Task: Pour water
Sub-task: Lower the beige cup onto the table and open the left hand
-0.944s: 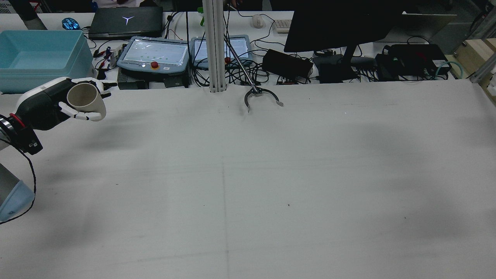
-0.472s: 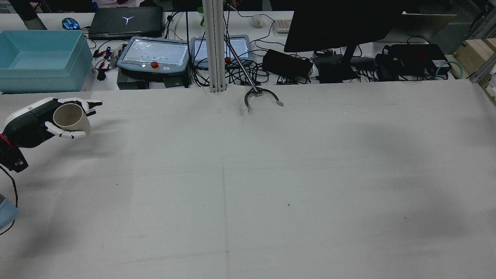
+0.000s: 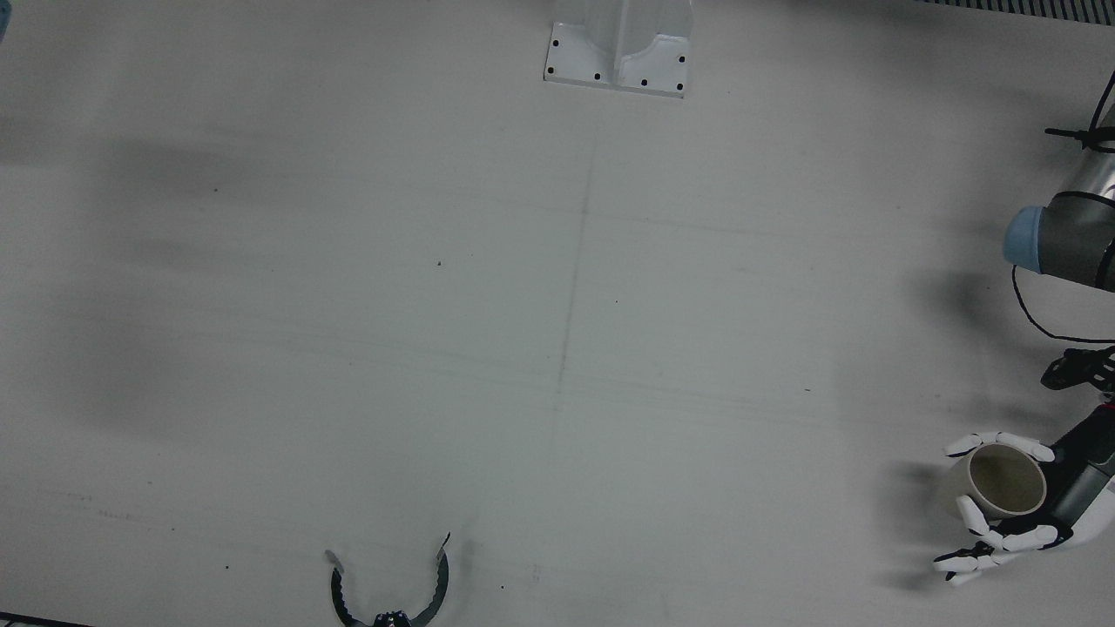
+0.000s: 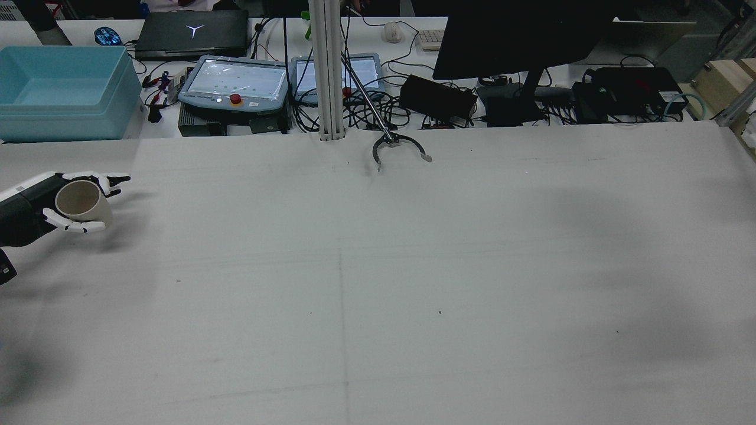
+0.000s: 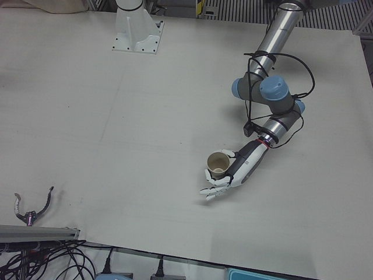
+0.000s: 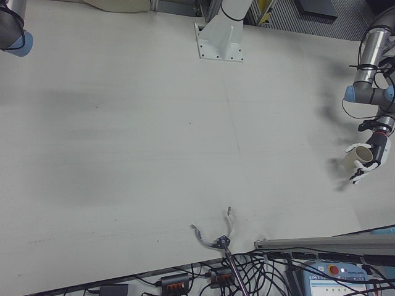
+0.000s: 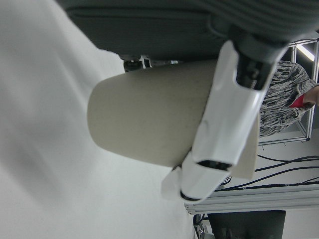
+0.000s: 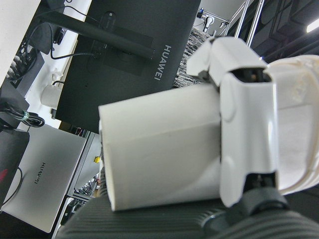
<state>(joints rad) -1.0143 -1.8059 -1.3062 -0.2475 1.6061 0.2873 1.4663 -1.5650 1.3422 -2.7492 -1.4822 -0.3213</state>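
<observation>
My left hand [image 4: 32,203] is shut on a beige cup [image 4: 80,200] at the far left edge of the table. The cup stands upright with its mouth up and looks empty in the front view [image 3: 1002,479]. It is held clear of the table [image 3: 575,305]. The hand and cup also show in the left-front view [image 5: 220,164] and in the left hand view [image 7: 149,114]. My right hand [image 8: 249,129] shows only in its own view, shut on a white container [image 8: 159,154], raised off the table with a monitor behind it.
A black claw-shaped tool [image 4: 397,147] lies at the table's far edge in the middle. Behind that edge stand a blue bin [image 4: 59,88], teach pendants [image 4: 236,82], cables and a monitor [image 4: 514,35]. A white pedestal [image 3: 618,43] stands at the robot's side.
My left hand has carried the cup to the left and lower, nearer the table's left edge. Its grip is unchanged.
</observation>
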